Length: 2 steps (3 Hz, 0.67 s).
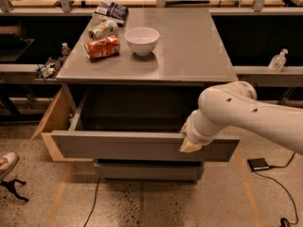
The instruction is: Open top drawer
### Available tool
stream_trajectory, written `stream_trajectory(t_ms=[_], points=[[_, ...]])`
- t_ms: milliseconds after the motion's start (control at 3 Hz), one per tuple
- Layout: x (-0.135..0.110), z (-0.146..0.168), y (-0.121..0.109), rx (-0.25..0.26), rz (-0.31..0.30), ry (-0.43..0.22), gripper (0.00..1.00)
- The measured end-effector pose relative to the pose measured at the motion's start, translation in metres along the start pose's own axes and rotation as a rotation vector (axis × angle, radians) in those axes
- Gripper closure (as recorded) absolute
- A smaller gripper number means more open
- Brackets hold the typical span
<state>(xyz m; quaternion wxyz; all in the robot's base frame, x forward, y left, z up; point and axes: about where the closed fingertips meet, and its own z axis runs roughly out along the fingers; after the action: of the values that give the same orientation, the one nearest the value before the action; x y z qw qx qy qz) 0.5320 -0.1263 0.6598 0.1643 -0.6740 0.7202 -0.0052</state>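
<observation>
The top drawer (137, 146) is a wide matte grey handleless front, pulled well out from the grey cabinet, with its dark box interior showing behind it. My gripper (190, 145) hangs from the white arm at the upper edge of the drawer front, right of its middle. Only its cream tip shows against the front. A narrower grey drawer front (149, 170) sits below, closed.
On the cabinet's tabletop (189, 51) stand a white bowl (141, 40), a lying red can (102, 48), a pale can (104, 29) and a dark bag (110, 11). A cardboard box (54, 126) stands left of the cabinet. A shoe (7, 164) and cables lie on the floor.
</observation>
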Motion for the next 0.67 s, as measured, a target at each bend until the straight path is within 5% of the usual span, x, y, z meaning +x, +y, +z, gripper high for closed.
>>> stream_trajectory(t_ms=[333,667], points=[[0.000,0.000,0.000,0.000,0.000,0.000,1.00],[0.004,-0.008,0.025,0.007,0.011,0.002,1.00]])
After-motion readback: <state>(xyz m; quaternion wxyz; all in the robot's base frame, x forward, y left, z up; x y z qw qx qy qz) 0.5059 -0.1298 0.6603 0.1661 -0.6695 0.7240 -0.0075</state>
